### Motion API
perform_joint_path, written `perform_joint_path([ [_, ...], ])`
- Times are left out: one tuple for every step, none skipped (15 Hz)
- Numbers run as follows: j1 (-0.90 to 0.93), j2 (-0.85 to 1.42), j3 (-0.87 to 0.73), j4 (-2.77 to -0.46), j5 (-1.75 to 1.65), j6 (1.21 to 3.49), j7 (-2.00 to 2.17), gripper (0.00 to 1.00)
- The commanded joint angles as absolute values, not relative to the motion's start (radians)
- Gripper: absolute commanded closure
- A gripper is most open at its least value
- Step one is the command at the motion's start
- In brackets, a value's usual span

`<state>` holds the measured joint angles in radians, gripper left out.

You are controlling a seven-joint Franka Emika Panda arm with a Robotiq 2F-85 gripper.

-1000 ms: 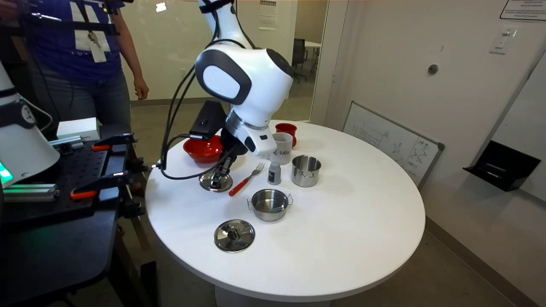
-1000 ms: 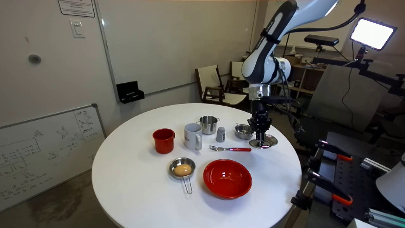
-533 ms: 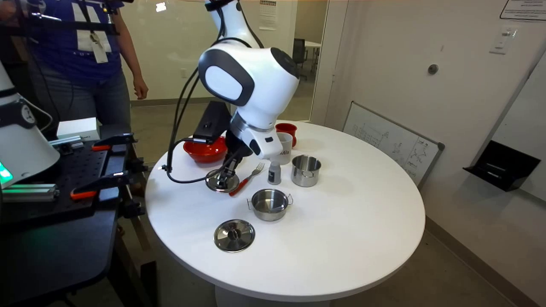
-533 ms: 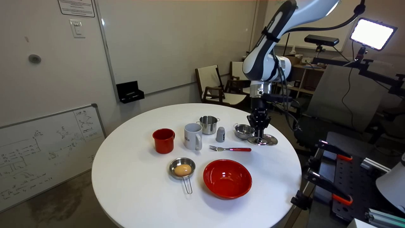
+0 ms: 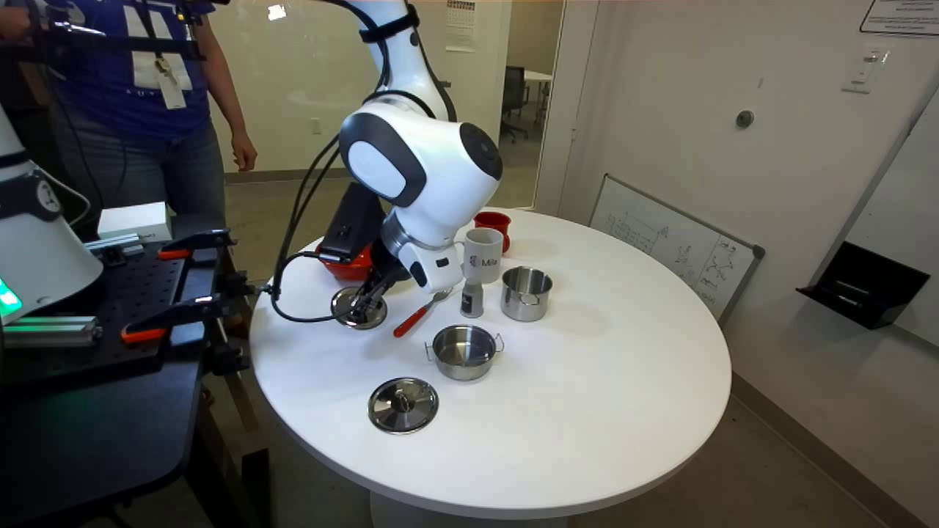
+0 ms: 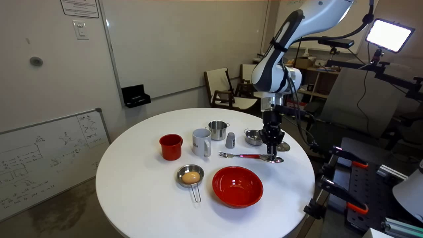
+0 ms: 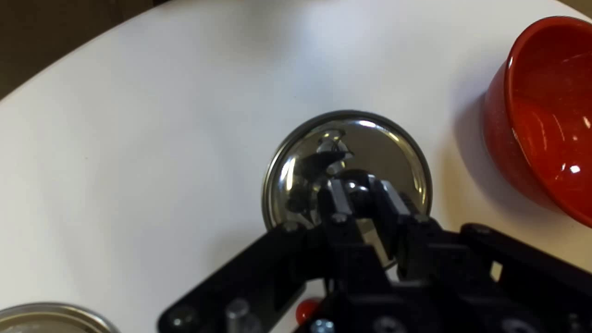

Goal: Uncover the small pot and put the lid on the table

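Note:
The small pot (image 5: 525, 306) is a shiny steel cylinder. It stands upright and uncovered on the round white table (image 5: 601, 411); it also shows in an exterior view (image 6: 218, 133). The lid (image 7: 384, 143) is a round silvery disc with a dark knob. It also shows in both exterior views (image 5: 342, 302) (image 6: 278, 160). My gripper (image 7: 358, 196) is shut on the lid's knob, with a finger on each side. In an exterior view the gripper (image 6: 272, 152) points down, with the lid low at the table by the end of the fork's handle. I cannot tell whether the lid touches the table.
The wider steel pot (image 5: 463, 367) and a second lid (image 5: 403, 418) lie nearby. A fork (image 6: 249, 156) is beside the held lid, the red bowl (image 7: 499, 148) close by. A grey shaker (image 6: 230, 141), white mug (image 6: 199, 143), red mug (image 6: 171, 148) and egg pan (image 6: 191, 178) stand further off.
The gripper and lid first shifted slightly toward the wider pot, then swung back past their earlier place toward the red bowl. The arm is lower now. The lid stayed in the grip.

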<state>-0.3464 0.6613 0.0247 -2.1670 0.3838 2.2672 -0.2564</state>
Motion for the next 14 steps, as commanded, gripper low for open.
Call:
perform_joint_path([
  [-0.346,0.693,0.028,-2.132,0.398,2.228,-0.276,0.91],
  [-0.345,0.699,0.028,-2.126,0.396,2.221,-0.277,0.91],
  [-0.345,0.704,0.028,-2.121,0.396,2.216,-0.277,0.91],
  [-0.345,0.709,0.028,-2.117,0.395,2.214,-0.275,0.91],
  [-0.346,0.715,0.028,-2.11,0.396,2.209,-0.274,0.91],
  [-0.348,0.72,0.029,-2.105,0.397,2.204,-0.277,0.75],
  [-0.347,0.725,0.028,-2.099,0.396,2.2,-0.276,0.55],
  [-0.347,0.731,0.028,-2.092,0.396,2.196,-0.276,0.49],
  [-0.348,0.736,0.027,-2.087,0.398,2.195,-0.274,0.42],
  [-0.348,0.739,0.027,-2.083,0.397,2.194,-0.274,0.35],
  [-0.348,0.743,0.027,-2.078,0.398,2.193,-0.272,0.27],
  [-0.347,0.746,0.027,-2.075,0.397,2.194,-0.271,0.21],
  [-0.348,0.749,0.027,-2.071,0.398,2.194,-0.27,0.13],
  [-0.348,0.751,0.026,-2.069,0.398,2.194,-0.269,0.06],
])
